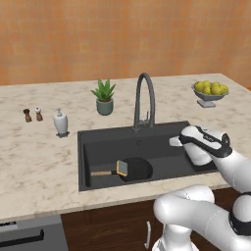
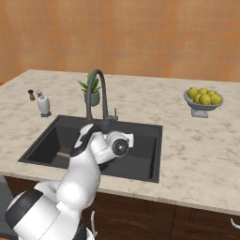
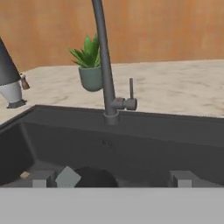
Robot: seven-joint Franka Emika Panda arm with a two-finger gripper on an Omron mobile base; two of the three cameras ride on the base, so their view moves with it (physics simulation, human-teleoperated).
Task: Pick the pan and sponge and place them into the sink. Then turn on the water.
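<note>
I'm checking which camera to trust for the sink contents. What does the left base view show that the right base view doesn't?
Left base view: the pan lying in the sink with the sponge on it. Right base view: the arm covers that part of the basin. Both share the faucet, potted plant, soap dispenser and lemon bowl.

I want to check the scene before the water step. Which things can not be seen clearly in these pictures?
- Pan: in the right base view, the arm covers it almost fully.
- Sponge: small; whether it lies on the pan or leans on it is unclear.
- Faucet: hand view's top edge cuts its arch.
- Sink drain: not visible.
</note>
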